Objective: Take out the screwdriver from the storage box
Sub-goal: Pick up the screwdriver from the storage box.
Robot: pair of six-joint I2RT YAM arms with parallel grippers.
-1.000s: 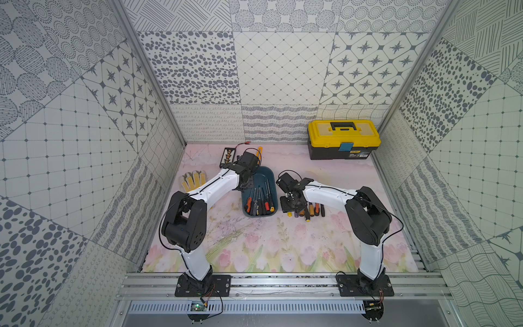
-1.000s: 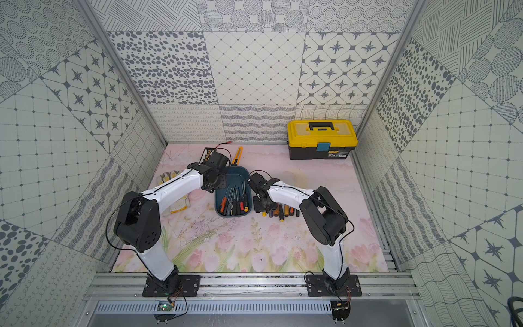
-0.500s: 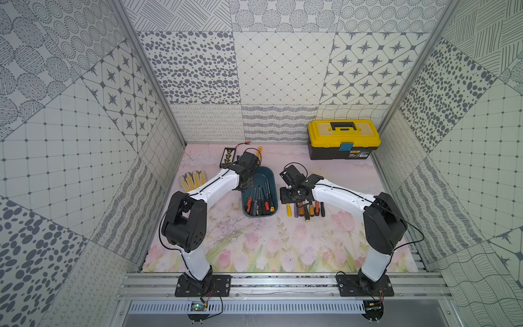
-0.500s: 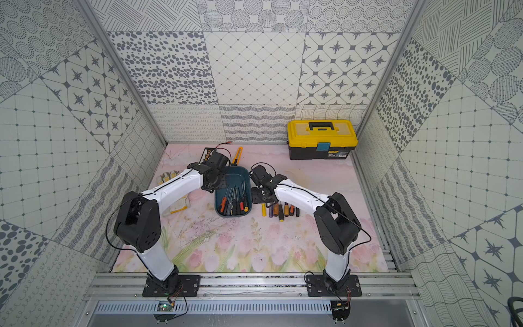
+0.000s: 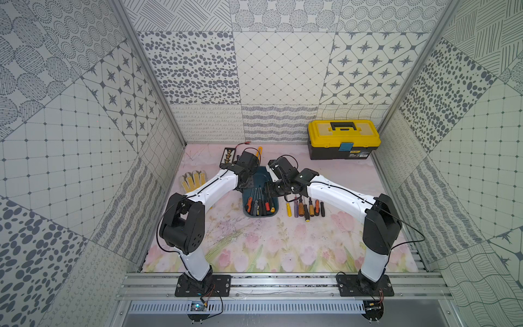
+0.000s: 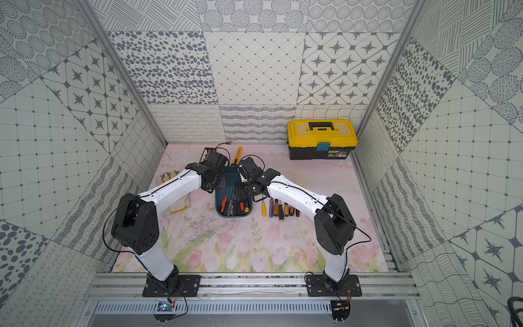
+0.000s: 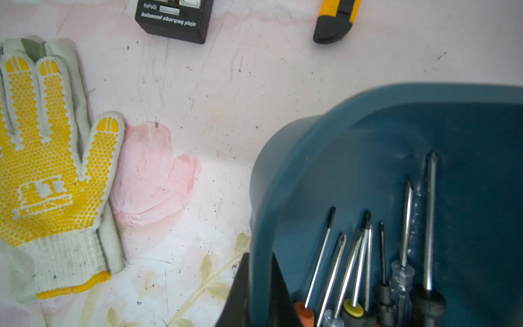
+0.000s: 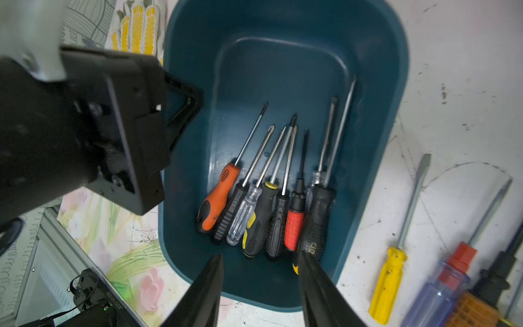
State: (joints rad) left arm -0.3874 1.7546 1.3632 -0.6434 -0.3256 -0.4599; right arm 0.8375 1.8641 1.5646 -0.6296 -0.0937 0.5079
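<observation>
While the left gripper (image 7: 259,288) pinches the storage box (image 5: 259,181) by its left rim, screwdrivers (image 8: 263,203) lie bunched inside it; the right gripper (image 8: 259,291) hovers above them, jaws spread, holding nothing.

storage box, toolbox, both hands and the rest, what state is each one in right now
storage box: lidless, flat on the table, screwdrivers inside
screwdrivers in the box: lying flat, side by side, none gripped
screwdrivers on the table: lying in a row beside the box
left hand: shut on the storage box's rim
right hand: open above the box, empty
yellow toolbox: lid shut
gloves: lying flat
</observation>
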